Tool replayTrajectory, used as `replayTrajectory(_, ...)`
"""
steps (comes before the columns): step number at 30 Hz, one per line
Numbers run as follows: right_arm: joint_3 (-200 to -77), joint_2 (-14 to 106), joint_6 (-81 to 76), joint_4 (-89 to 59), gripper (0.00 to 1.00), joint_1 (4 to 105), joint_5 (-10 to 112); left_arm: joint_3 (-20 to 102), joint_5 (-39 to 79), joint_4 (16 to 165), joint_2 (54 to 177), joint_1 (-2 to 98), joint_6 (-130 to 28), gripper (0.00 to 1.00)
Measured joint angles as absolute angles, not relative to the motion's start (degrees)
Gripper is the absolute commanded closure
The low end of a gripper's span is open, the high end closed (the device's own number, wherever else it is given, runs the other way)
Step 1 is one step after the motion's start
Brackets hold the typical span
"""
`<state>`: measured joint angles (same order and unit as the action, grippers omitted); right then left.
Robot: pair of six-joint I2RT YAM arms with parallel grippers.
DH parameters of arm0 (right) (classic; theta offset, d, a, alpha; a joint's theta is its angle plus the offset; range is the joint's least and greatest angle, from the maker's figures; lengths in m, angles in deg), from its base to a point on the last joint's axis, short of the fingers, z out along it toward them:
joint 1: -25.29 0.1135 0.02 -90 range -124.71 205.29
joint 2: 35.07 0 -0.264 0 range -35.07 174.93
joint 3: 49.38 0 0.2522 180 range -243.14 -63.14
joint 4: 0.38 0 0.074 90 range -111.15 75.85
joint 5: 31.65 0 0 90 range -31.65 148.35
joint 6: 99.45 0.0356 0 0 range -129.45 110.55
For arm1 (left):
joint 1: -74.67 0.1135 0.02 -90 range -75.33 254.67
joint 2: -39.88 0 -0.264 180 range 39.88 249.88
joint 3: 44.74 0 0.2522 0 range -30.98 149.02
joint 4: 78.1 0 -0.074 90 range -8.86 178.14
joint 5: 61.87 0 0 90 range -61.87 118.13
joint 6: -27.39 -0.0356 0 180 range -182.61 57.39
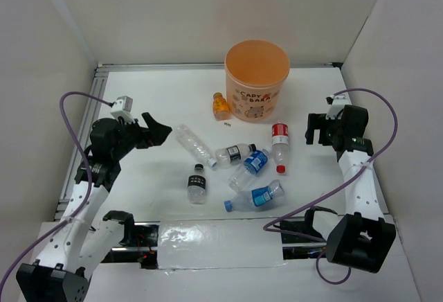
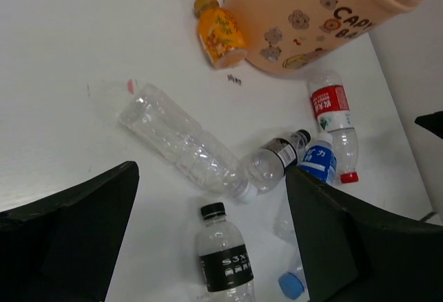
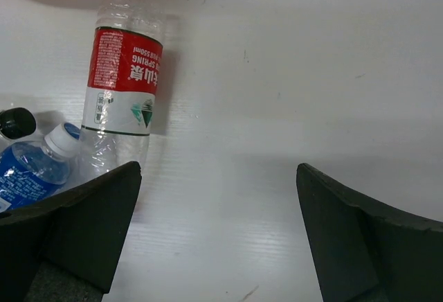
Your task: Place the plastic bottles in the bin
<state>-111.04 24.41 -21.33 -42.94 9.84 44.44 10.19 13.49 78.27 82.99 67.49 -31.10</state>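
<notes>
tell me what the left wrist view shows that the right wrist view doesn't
Only the left wrist: the orange bottle beside the bin, the unlabelled clear bottle, the nearest black-labelled bottle, a blue cap, and the open left tool.
Only the right wrist: the open right tool, except for a tip at the right edge of the left wrist view.
Both: the red-labelled bottle, the blue-labelled bottle with its white cap, the second black-labelled bottle (only its cap in the right wrist view), and the bin, a mere sliver in the right wrist view.
</notes>
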Motion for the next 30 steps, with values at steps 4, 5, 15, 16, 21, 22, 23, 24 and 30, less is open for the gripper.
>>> replayTrajectory(4,-111.0,24.4,-23.1,-43.3,0.0,9.9,44.2,10.1,10.6,76.4,85.5,67.4,-29.7,0.0)
replayTrajectory(5,-111.0,24.4,-23.9,-43.5,0.0,9.9,44.2,10.1,10.0,76.3,85.6,67.3,-29.4,0.0)
replayTrajectory(15,-111.0,24.3,-28.8,-43.9,0.0,9.8,49.6,10.1,8.0,76.7,88.2,63.6,-27.5,0.03)
replayTrajectory(16,-111.0,24.2,-29.9,-43.9,0.0,9.8,49.6,10.2,8.4,77.1,89.0,62.7,-26.8,0.07)
replayTrajectory(21,-109.5,22.0,-33.9,-43.3,0.0,9.9,49.6,14.3,13.2,76.5,97.7,56.4,-23.7,0.59)
replayTrajectory(22,-109.3,22.0,-34.9,-43.5,0.0,9.9,49.6,15.7,15.2,76.2,99.9,55.0,-23.1,0.59)
replayTrajectory(23,-109.3,22.0,-36.1,-43.8,0.0,9.9,49.5,17.0,16.5,76.1,101.7,53.9,-22.7,0.37)
replayTrajectory(24,-109.2,22.7,-36.4,-43.8,0.0,9.9,49.5,18.3,18.1,76.0,103.5,52.9,-21.9,0.25)
replayTrajectory(30,-108.9,27.3,-37.8,-45.2,0.66,9.9,47.2,26.1,29.7,69.5,113.4,46.6,-13.4,0.0)
